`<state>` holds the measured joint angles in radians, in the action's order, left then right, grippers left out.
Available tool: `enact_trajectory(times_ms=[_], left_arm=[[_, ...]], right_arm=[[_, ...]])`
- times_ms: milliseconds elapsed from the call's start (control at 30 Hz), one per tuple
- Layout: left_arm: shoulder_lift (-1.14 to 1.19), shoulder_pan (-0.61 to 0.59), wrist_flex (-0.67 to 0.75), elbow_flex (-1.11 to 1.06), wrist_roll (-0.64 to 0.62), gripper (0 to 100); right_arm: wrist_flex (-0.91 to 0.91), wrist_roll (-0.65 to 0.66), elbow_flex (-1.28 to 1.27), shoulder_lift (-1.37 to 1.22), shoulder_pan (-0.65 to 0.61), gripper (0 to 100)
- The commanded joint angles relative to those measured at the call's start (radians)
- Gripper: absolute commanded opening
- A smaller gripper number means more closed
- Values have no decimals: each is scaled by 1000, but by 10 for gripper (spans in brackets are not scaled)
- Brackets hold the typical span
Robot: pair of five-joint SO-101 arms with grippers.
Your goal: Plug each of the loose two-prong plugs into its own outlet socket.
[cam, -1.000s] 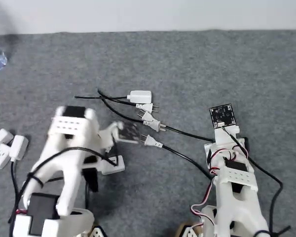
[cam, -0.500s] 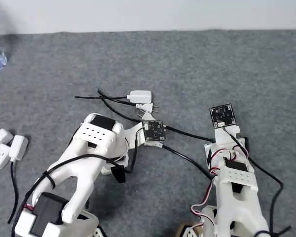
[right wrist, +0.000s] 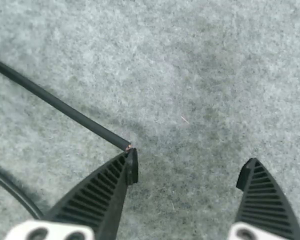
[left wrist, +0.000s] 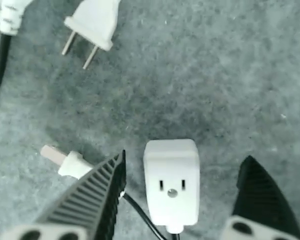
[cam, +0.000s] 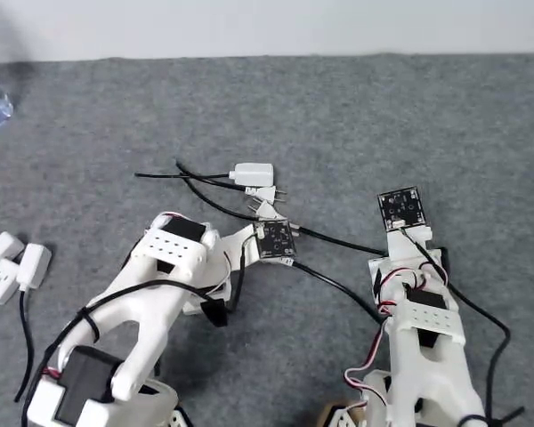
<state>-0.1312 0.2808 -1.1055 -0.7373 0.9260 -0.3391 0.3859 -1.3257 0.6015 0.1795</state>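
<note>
Grey carpet (cam: 427, 116), socket (left wrist: 171, 182) below left gripper (left wrist: 186, 159)

I can't read any txt, labels or nos. here. On the outlet socket (left wrist: 171, 182) and plug (left wrist: 92, 25), nothing legible.

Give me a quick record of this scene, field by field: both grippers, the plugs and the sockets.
Left gripper: open, above the grey mat
Outlet socket: between the left fingers, touching neither
Near plug: partly behind a left finger
Far plug: beyond the socket, prongs bare
Other sockets: far left of the mat
Right gripper: open, holding nothing, black cable ending at one fingertip
</note>
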Motion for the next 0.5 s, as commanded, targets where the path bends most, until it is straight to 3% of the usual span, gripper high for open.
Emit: enact_trajectory(times_ms=[0, 267, 367, 467], left_arm=[[48, -35, 18, 12, -9, 334], [173, -35, -37, 93, -11, 321], [164, -5, -44, 97, -9, 224], [150, 5, -46, 108, -8, 52]], right_arm=[[22, 11, 6, -1, -12, 314], [19, 11, 6, -1, -12, 314], [21, 11, 6, -1, -12, 313], [21, 11, 6, -1, -12, 313]])
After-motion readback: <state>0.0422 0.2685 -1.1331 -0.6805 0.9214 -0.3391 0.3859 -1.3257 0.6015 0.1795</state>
